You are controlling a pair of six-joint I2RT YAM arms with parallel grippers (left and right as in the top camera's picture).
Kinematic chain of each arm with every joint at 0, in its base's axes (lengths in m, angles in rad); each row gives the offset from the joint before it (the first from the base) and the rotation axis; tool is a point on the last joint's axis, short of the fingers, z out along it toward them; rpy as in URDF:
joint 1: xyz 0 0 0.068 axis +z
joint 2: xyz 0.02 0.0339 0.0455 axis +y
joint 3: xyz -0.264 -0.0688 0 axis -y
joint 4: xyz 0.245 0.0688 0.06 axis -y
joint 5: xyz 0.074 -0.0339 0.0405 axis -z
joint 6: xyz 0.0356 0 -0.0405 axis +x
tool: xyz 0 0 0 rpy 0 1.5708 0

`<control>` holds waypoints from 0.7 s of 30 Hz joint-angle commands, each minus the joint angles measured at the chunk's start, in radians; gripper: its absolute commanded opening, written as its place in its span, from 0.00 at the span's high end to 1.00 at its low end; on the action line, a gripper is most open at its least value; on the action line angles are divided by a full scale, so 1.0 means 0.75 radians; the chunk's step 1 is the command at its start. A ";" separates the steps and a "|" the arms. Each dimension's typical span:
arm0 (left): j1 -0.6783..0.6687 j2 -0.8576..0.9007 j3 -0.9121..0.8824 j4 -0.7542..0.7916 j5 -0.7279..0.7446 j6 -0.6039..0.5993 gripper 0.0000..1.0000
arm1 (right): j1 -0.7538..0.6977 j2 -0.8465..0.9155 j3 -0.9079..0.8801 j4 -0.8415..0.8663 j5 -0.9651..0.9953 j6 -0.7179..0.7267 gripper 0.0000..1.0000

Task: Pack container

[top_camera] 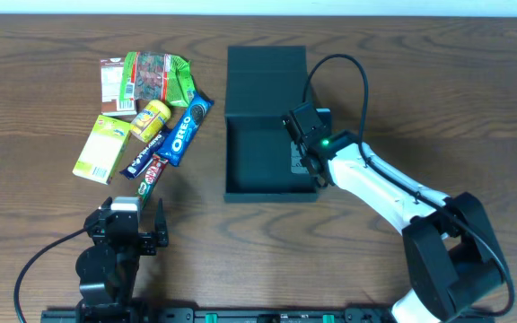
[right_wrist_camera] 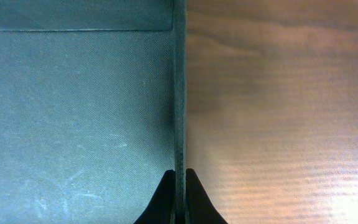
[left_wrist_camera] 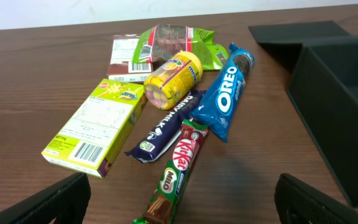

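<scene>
Nearest us, the left arm sits folded low at the near left edge of the worktop [top_camera: 43,54], its pincer [top_camera: 138,213] spread wide and holding nothing. The right arm stretches from the near right corner to the container [top_camera: 258,152], which stands open mid-worktop with its lid [top_camera: 266,67] laid back on the far side. The right pincer [right_wrist_camera: 179,190] is clamped on its right wall. From overhead, the wrist hides those fingertips. Far left lie the KitKat [top_camera: 153,173], the Oreo pack [top_camera: 187,128] and packets whose print we cannot read.
</scene>
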 commanded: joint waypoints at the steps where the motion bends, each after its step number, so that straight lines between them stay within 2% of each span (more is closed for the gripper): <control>1: 0.004 -0.009 -0.026 -0.007 0.000 -0.016 0.04 | -0.011 0.011 0.004 0.057 0.030 0.044 0.98; 9: 0.004 -0.009 -0.026 -0.008 0.000 -0.016 0.04 | -0.097 0.012 0.004 0.141 0.028 0.079 0.98; 13: 0.004 -0.009 -0.026 -0.008 0.000 -0.016 0.04 | -0.115 0.012 0.004 0.146 -0.065 0.056 0.98; 21: 0.004 -0.009 -0.026 -0.008 0.000 -0.016 0.04 | -0.115 0.012 0.004 0.160 -0.140 -0.132 0.98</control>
